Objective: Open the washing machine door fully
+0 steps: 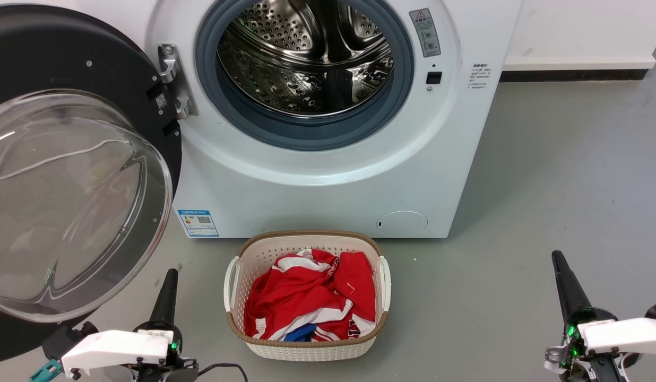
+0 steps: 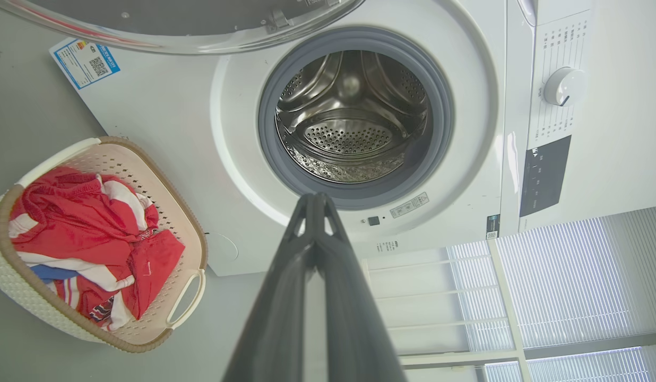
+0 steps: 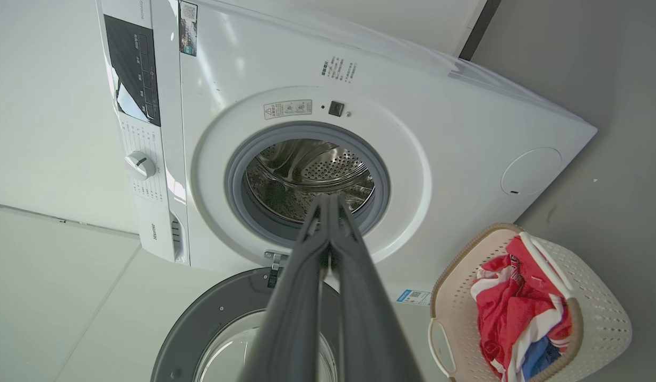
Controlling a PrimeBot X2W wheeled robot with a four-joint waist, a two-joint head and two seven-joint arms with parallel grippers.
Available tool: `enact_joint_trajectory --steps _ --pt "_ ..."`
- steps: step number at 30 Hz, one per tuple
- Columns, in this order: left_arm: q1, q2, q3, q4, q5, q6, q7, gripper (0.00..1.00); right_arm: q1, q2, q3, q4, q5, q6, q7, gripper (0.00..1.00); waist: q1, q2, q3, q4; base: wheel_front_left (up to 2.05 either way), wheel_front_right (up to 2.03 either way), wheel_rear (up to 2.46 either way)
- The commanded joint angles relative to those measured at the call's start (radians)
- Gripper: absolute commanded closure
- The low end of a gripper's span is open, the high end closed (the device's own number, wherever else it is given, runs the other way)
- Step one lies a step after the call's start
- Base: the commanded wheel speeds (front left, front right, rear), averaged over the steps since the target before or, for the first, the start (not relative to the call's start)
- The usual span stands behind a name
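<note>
We saw the washing machine [image 1: 328,180] at the back edge of the floor [image 1: 545,185], by the wall, drum exposed. The washing machine door [image 1: 78,201] hung wide open on its hinge at the machine's left side. A basket [image 1: 307,236] of red clothes sat on the floor just in front of the machine. The left gripper [image 1: 171,276], just beside the door's lower rim, and the right gripper [image 1: 558,260], well apart from it, both had fingers pressed together, empty.

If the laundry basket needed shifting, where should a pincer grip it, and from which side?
The white loop handle on the laundry basket's right side, approached from above by the right pincer: it stands clear of the wall, likely slim enough to close on.
</note>
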State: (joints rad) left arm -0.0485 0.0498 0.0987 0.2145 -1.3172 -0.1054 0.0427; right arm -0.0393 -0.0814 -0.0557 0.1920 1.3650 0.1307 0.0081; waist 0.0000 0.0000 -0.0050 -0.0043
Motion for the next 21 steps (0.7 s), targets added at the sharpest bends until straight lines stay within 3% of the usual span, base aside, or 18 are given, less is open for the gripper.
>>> enact_joint_trajectory --steps 1,21 --pt "-0.024 0.001 0.002 -0.001 -0.023 -0.004 0.008 1.00 -0.019 -0.003 -0.003 0.001 0.024 0.000 0.005 1.00 0.0000 0.0000 0.000 0.000 0.00 0.00 0.00" --pt "-0.052 0.001 0.013 0.022 -0.206 -0.021 0.053 1.00 -0.056 0.002 -0.015 0.035 0.196 0.000 0.054 1.00 0.0000 0.0000 0.005 0.003 0.00 0.00 0.00"
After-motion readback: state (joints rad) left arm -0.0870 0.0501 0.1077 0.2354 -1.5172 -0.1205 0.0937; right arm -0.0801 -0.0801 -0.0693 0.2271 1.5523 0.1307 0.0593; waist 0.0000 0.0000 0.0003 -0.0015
